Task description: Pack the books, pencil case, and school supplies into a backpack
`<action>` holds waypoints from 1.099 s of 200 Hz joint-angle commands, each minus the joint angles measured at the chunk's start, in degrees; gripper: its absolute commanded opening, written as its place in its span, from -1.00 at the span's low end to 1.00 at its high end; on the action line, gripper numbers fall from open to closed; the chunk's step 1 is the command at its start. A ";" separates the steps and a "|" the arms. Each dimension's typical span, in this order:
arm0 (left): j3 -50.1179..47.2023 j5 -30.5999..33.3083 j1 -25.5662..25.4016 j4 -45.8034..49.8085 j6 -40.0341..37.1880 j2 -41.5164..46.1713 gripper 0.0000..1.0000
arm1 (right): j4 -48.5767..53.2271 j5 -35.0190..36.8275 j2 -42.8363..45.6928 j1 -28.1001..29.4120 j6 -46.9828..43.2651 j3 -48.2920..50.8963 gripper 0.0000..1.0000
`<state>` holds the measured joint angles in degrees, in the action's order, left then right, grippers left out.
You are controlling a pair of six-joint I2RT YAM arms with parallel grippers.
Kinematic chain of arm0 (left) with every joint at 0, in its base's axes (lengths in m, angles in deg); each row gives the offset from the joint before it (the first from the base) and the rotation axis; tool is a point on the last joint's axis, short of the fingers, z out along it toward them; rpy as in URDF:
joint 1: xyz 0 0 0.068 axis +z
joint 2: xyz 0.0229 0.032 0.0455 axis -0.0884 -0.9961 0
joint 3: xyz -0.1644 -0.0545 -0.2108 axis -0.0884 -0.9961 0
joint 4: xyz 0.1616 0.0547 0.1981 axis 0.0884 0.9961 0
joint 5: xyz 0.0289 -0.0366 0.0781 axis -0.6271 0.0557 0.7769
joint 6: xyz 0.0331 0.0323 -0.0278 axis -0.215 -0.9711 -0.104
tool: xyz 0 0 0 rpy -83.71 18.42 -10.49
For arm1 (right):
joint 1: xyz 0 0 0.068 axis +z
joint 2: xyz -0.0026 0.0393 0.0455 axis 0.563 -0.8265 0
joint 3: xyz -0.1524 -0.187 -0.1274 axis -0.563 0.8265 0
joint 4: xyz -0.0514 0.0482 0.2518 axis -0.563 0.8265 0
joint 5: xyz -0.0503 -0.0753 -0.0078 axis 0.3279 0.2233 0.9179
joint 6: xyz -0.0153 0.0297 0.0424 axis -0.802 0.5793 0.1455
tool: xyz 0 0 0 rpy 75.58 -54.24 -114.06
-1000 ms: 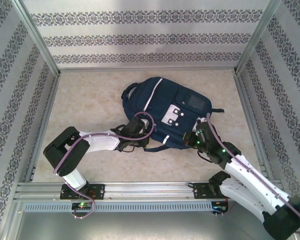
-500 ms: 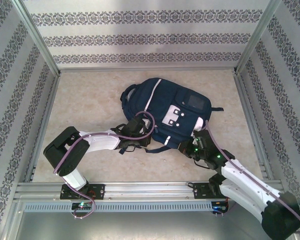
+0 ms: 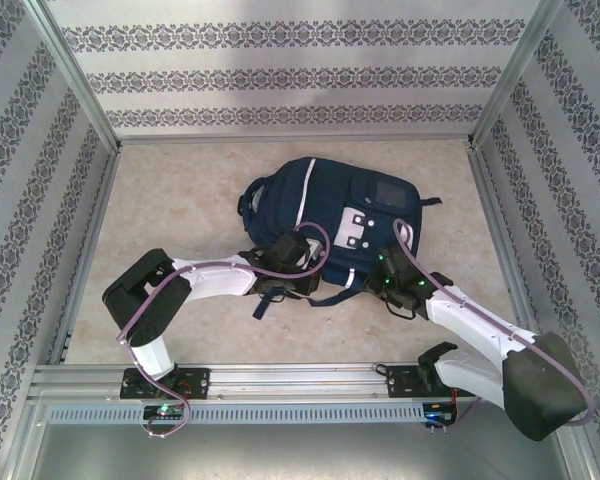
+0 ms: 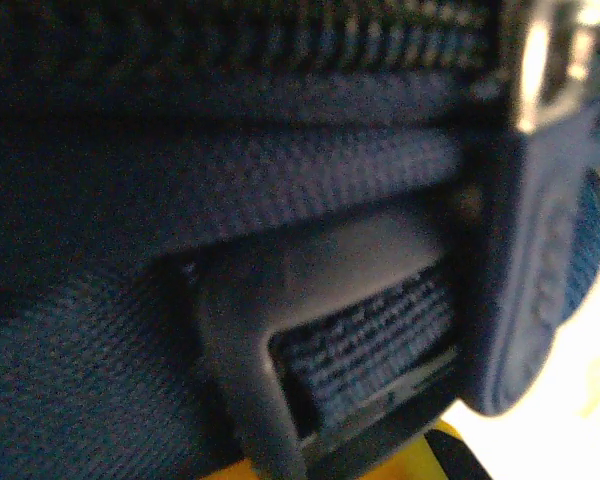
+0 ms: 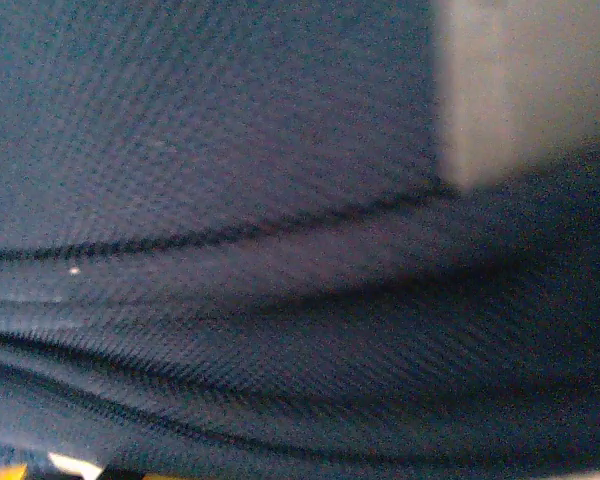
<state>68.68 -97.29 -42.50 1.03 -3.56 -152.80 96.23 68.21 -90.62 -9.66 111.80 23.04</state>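
Navy fabric takes up most of what matters: the backpack [image 3: 330, 215] lies flat on the tabletop [image 3: 170, 200], slightly right of centre, with its white stripes and pale grey patches facing up and its dark straps trailing toward the arms. Both arms reach to its near edge. The left pincer [image 3: 298, 262] is at the strap end and the right pincer [image 3: 382, 278] is under the grey patches. From the left wrist, a line of zipper teeth [image 4: 280, 40] runs along the top, a dark plastic buckle [image 4: 310, 290] with webbing threaded through it sits just below, and a blue zipper pull [image 4: 540, 250] hangs at the right. The left pincer is closed tight, though I cannot tell whether it has pinched cloth or strap. The right wrist camera is pressed against blue weave beside a grey patch [image 5: 520, 80], and I cannot tell how its pincer stands. The step in hand looks like work on the bag itself, steadying it or working the zipper, rather than loading anything. The next move probably needs one arm to hold the soft fabric taut while the other finds the pull, since slack cloth will bunch up. The tabletop is pale, marbled beige and smooth. Striped floral wallpaper [image 3: 300, 70] lines the three walls inside an aluminium frame [image 3: 280, 380].
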 commanded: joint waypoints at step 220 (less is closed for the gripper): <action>11.13 -5.19 -2.00 -3.78 0.39 -7.52 -1.00 | -21.04 0.26 -2.03 0.82 34.27 3.59 0.39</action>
<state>79.61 -101.22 -43.31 1.86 -3.02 -160.42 79.84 65.00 -90.81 -8.24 144.52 25.99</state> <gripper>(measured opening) 0.067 0.750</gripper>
